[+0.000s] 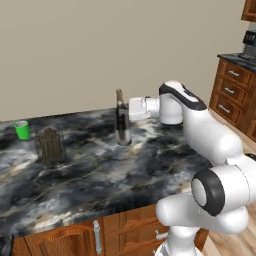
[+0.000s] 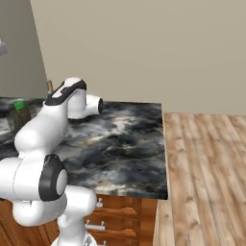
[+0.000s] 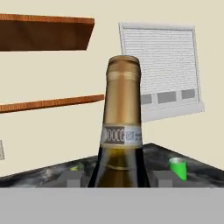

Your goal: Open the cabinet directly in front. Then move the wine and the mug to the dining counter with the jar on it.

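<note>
The wine [image 1: 121,125], a dark bottle with a long gold-capped neck, stands upright near the middle of the black marble dining counter [image 1: 100,185]. My gripper [image 1: 123,118] reaches in from the right and is shut on the bottle's body. In the hand view the wine's neck [image 3: 123,131] rises between the two fingertips [image 3: 70,178]. The green mug [image 1: 22,130] sits at the counter's far left, with the dark ribbed jar [image 1: 50,145] in front of it. From the right base view the mug [image 2: 19,104] and jar [image 2: 21,118] show behind my arm. The cabinet is out of view.
Wooden drawers [image 1: 230,92] with a dark appliance [image 1: 248,40] on top stand at the far right. The dining counter ends at a right edge [image 2: 163,144], beyond which lies wooden floor [image 2: 206,178]. Wall shelves [image 3: 43,33] and a blinded window [image 3: 159,65] lie behind.
</note>
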Available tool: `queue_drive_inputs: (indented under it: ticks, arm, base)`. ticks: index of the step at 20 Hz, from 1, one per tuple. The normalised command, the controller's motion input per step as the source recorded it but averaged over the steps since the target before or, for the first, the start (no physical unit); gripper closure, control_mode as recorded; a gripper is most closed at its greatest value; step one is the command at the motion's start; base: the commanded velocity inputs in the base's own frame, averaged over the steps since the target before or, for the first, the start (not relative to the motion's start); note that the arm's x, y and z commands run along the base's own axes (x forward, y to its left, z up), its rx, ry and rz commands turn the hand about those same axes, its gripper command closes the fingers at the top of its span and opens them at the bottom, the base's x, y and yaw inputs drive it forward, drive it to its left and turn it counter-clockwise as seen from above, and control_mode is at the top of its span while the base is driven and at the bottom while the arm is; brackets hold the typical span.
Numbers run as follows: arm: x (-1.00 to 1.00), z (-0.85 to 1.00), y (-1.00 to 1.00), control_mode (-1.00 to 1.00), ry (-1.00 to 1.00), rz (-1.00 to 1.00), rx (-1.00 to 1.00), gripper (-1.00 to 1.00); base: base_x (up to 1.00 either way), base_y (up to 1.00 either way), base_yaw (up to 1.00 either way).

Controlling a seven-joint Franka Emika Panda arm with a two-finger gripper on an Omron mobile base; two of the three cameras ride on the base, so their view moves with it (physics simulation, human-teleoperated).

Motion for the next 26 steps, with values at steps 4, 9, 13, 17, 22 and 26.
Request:
queue_drive_inputs:
  ticks: [4, 9, 13, 17, 22, 26]
  arm:
    - [-0.16, -0.02, 0.0, -1.0, -0.02, -0.03, 0.22, 1.0]
    - [0.25, -0.06, 0.47, -1.0, 0.0, -0.02, 0.0, 1.0]
    - [0.53, -0.18, 0.92, -1.0, 0.0, -0.12, -0.02, 1.0]
    - [0.64, -0.23, 0.92, -1.0, 0.02, -0.12, -0.03, 1.0]
    - [0.37, -0.14, 0.41, -1.0, 0.03, -0.04, -0.01, 1.0]
    - [0.02, -0.19, 0.0, -1.0, 0.0, 0.0, -0.02, 1.0]
  base:
    - [0.0, 0.0, 0.0]
    - [0.0, 0.0, 0.0]
    - [0.0, 0.0, 0.0]
    - [0.0, 0.0, 0.0]
    - [0.0, 0.0, 0.0]
    - [0.0, 0.0, 0.0]
